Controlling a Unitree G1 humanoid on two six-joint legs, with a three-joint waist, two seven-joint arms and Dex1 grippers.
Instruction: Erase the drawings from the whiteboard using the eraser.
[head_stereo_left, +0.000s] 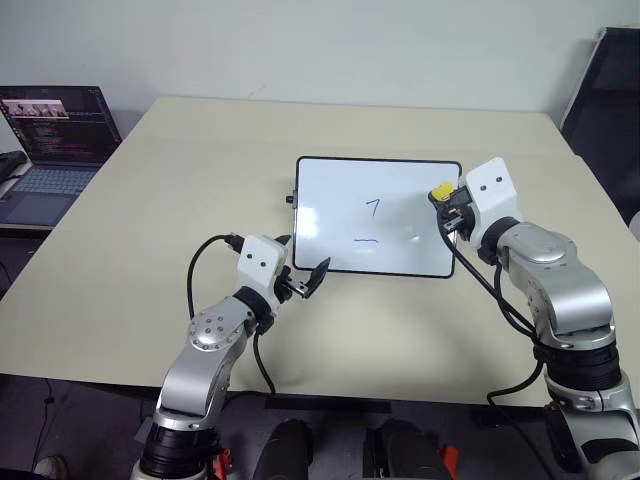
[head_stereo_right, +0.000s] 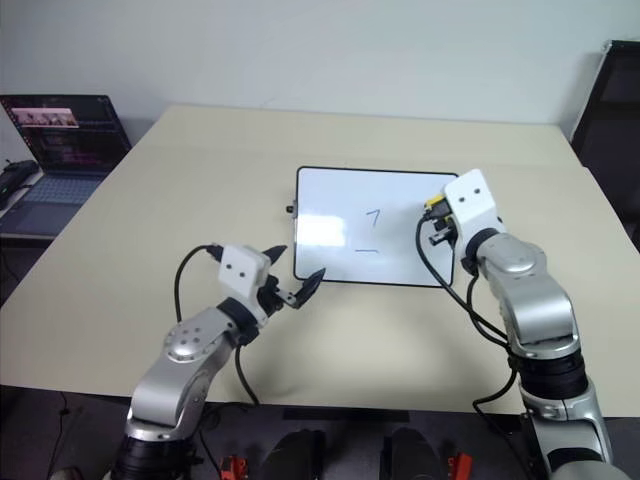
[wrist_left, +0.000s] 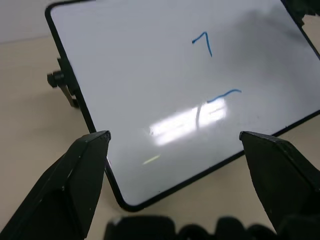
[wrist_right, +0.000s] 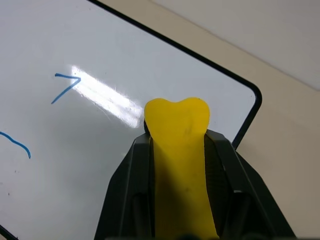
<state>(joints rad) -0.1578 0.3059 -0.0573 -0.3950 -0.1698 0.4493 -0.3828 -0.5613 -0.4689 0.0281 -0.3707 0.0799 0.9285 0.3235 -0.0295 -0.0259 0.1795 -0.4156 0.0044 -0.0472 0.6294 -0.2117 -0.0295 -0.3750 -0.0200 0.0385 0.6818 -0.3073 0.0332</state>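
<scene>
A: Where's the eraser (wrist_right: 180, 150)?

B: Pinched in the right gripper (head_stereo_left: 447, 205). Its two black fingers (wrist_right: 125, 185) press on either side of the yellow block, whose rounded end sticks out past the tips.

A: And where does that sit against the board (head_stereo_left: 330, 215)?

B: Over the board's right part, near its far right corner. In the right wrist view the yellow end lies over white surface just inside the black frame. Whether it touches the surface, I cannot tell.

A: What marks are on the board?

B: Two blue ones: a "7" stroke (head_stereo_left: 373, 206) about the middle, and a short line (head_stereo_left: 366, 240) nearer the front edge. Both are to the left of the eraser, apart from it. Between eraser and "7" the white looks plain apart from glare.

A: The left gripper (head_stereo_left: 306, 283)?

B: Jaws spread wide, holding nothing. It hangs at the board's near left corner; the left wrist view has that rounded corner lying between the two fingertips (wrist_left: 92, 150), with the board stretching away beyond them. I see no contact.

A: And around the board?

B: It lies flat on a beige table (head_stereo_left: 150, 200), a small black knob (head_stereo_left: 291, 199) on its left short side. A laptop (head_stereo_left: 50, 140) stands open well off to the left, beyond the table's edge.
</scene>
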